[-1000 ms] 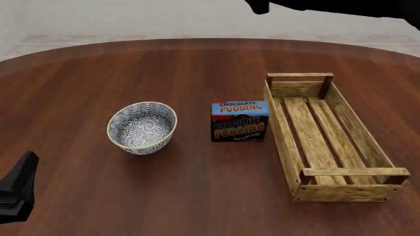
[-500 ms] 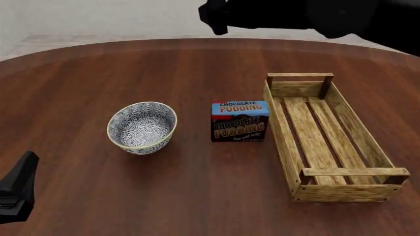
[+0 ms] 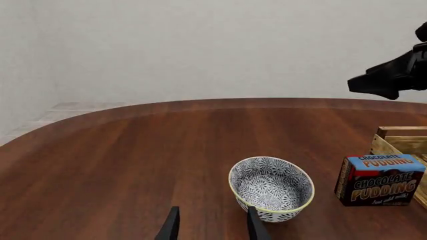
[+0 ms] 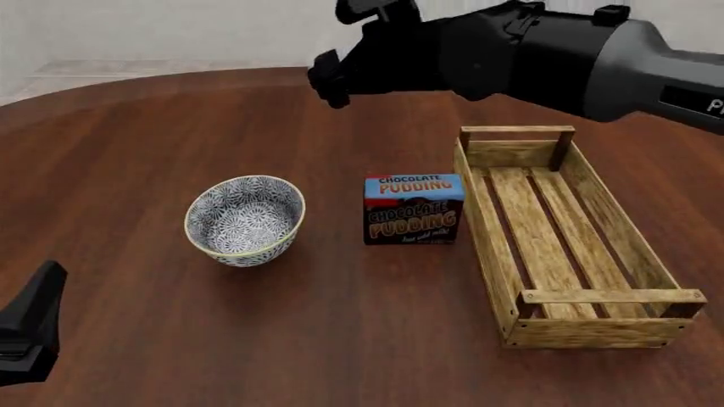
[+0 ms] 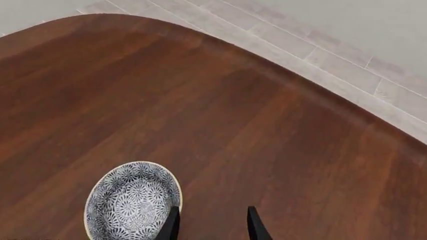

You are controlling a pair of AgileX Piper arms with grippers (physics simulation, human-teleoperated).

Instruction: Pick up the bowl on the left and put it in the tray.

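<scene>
The bowl (image 4: 246, 219), white with a dense blue-grey floral pattern, stands upright on the left half of the table, apart from everything else. The tray (image 4: 494, 233), a light-wood slatted crate, lies at the right with nothing in it. My right arm (image 4: 531, 55) reaches in high over the far side of the table. In its wrist view the right gripper (image 5: 212, 227) is open, and the bowl (image 5: 132, 201) lies below, beside one finger. My left gripper (image 3: 212, 229) is open and low at the near left, short of the bowl (image 3: 271, 187).
A chocolate pudding box (image 4: 414, 209) stands upright between the bowl and the tray, close to the tray's left wall. The dark wooden table (image 4: 339, 322) is round, and its far edge curves behind the right arm.
My right arm has swung left and down from the top right corner, so that it now hangs over the back of the table. Bowl, box, tray and left gripper have not moved.
</scene>
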